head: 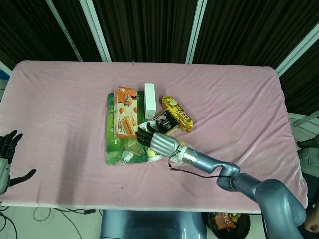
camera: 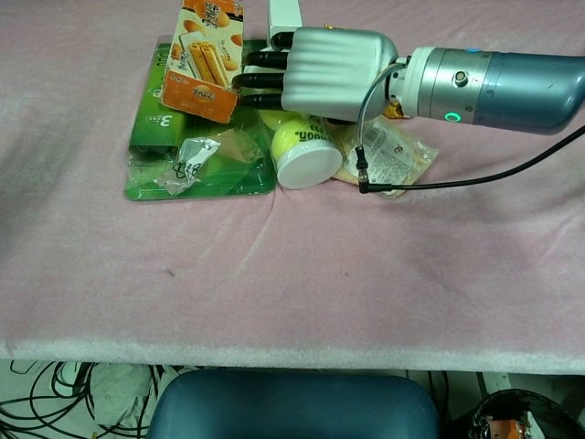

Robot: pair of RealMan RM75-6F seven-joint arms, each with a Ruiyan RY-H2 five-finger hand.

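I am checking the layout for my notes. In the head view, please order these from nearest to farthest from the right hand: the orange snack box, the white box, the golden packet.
From the right hand:
1. Orange snack box, just to its upper left, by the fingers.
2. White box, straight up the table.
3. Golden packet, farthest, up and to its right.

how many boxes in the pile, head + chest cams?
2 for sure. The orange biscuit box leans on the green packet at the pile's left; the white box stands just right of it, beyond the right robot hand. More may hide under that hand.
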